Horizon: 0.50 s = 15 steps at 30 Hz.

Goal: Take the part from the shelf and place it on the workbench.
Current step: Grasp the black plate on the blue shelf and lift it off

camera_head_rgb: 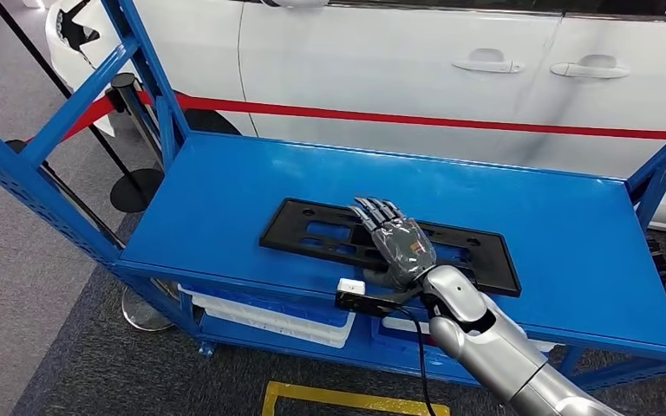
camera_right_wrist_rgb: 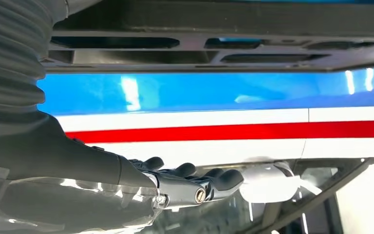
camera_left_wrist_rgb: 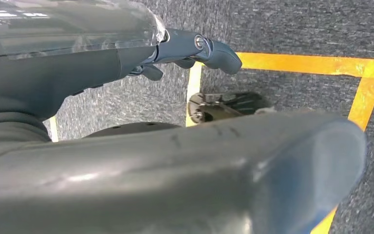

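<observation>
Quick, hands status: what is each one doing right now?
Left hand: open, holding nothing, hanging over the floor.
Right hand: open, fingers straight, above the black part on the blue shelf; contact cannot be told.

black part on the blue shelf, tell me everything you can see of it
The black part is a flat, long, rectangular frame, looking like matte plastic, with several cut-out slots through which the blue shelf shows. It lies flat on the shelf top, slightly angled, nearer the front edge. The right hand reaches over its middle with fingers extended, hiding part of it; whether the hand touches it cannot be told. The right wrist view shows its ribbed openings.
</observation>
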Each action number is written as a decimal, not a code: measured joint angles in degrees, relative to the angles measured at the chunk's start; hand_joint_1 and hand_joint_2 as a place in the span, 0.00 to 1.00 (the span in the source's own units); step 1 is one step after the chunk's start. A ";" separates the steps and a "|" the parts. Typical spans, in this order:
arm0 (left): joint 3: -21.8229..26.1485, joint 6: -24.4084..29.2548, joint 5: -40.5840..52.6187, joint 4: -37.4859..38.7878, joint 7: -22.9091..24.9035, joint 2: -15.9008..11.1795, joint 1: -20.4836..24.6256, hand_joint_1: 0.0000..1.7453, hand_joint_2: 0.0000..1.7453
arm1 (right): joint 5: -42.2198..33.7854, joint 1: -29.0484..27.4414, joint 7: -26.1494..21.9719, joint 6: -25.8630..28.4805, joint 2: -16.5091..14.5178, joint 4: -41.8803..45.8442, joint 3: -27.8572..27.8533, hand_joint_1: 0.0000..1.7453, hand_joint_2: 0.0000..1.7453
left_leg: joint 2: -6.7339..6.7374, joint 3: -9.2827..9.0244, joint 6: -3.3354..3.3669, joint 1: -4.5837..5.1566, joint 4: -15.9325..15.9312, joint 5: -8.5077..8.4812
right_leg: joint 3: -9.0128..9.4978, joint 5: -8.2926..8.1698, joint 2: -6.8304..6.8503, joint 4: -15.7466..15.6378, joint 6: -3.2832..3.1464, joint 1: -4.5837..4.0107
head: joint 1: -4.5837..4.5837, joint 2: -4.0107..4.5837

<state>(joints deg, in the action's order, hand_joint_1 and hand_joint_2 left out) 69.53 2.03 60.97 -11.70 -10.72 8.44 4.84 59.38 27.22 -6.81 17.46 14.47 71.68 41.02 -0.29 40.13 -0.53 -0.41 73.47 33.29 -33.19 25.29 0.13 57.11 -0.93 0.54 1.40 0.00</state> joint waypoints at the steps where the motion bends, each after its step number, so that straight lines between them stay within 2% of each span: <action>1: 0.07 0.03 -0.12 0.01 -0.08 0.00 -0.05 0.00 0.00 | 1.04 -0.34 0.38 0.22 0.08 0.36 0.08 0.00 1.00 | 0.00 0.79 -0.04 -0.01 1.68 0.34 | 0.00 0.02 0.02 0.03 -0.03 -0.03 | 0.00 0.00; 7: 0.16 0.05 -0.31 0.01 -0.15 0.00 -0.12 0.00 0.00 | 2.38 -0.61 0.88 0.44 0.15 0.70 0.21 0.00 1.00 | 0.00 0.92 -0.03 -0.03 1.91 -0.13 | 0.01 0.05 0.01 0.07 -0.06 -0.05 | -0.01 0.00; 10: 0.19 0.10 -0.48 0.01 -0.22 0.00 -0.16 0.00 0.00 | 3.69 -0.68 1.44 0.56 0.17 0.97 0.35 0.00 1.00 | 0.00 0.08 0.02 -0.04 0.11 -1.42 | 0.02 0.07 -0.03 0.13 -0.07 -0.05 | 0.00 0.00; 11: 0.21 0.14 -0.54 0.01 -0.26 0.00 -0.16 0.00 0.00 | 4.63 -0.69 1.92 0.62 0.17 1.13 0.44 0.00 1.00 | 0.00 -1.01 0.10 -0.05 -2.14 -2.70 | 0.05 0.11 -0.07 0.19 -0.04 -0.05 | 0.01 0.00; 12: 0.26 0.22 -0.64 0.01 -0.34 -0.01 -0.10 0.00 0.00 | 6.10 -0.68 2.72 0.63 0.18 1.35 0.58 0.00 1.00 | 0.00 -3.01 0.35 0.03 -6.32 -4.33 | 0.02 0.22 -0.13 0.37 0.15 -0.14 | 0.00 0.00; 13: 0.37 0.35 -0.81 0.01 -0.43 -0.01 -0.05 0.00 0.00 | 7.60 -0.61 3.61 0.41 0.19 1.56 0.81 0.00 1.00 | -0.04 -4.86 0.83 0.12 -10.30 -5.90 | -0.01 0.26 -0.17 0.48 0.60 -0.21 | -0.01 0.00; 15: 0.60 0.61 -1.22 0.01 -0.61 0.01 0.13 0.00 0.00 | 9.59 -0.24 4.90 -0.59 0.22 1.81 1.20 0.00 1.00 | -0.05 -7.36 2.16 0.15 -15.99 -7.87 | -1.77 2.89 -0.19 4.44 1.92 -0.14 | -0.08 0.00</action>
<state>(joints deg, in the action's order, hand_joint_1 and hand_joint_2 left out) 70.13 2.64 59.75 -11.69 -11.33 8.44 4.97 68.97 26.98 -1.91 16.87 14.69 73.49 42.22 -0.34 32.77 1.63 -0.26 57.48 25.43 -34.96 28.17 -0.06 61.55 1.00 0.40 1.33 0.00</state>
